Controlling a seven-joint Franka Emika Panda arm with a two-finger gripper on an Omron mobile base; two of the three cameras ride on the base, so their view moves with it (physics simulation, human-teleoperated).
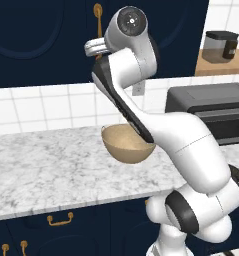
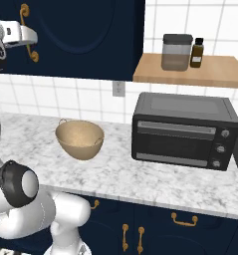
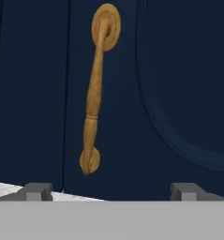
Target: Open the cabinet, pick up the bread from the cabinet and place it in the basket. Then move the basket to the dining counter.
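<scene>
Facing the cabinet (image 3: 33, 93) handle (image 3: 95, 89), claw (image 3: 111, 190) spread; basket (image 2: 79, 139) beside toaster oven (image 2: 185, 130).

Navy cabinet (image 3: 179, 70), brass handle (image 3: 95, 89), tan basket (image 2: 79, 139)

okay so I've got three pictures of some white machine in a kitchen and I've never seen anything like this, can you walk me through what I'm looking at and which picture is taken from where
The white machine is a robot arm on a base. Two pictures come from cameras on the base, behind the arm to its left and right, both looking over the same marble counter. The third comes from a camera on the hand, looking along the gripper. Its two grey fingertips stand apart, so it is open and holds nothing. Ahead of it is a brass handle on the dark blue wall cabinet, whose doors look closed. On the counter sit a tan basket, with nothing visible inside, and a black toaster oven. A wooden shelf holds a jar and a small bottle.
</scene>
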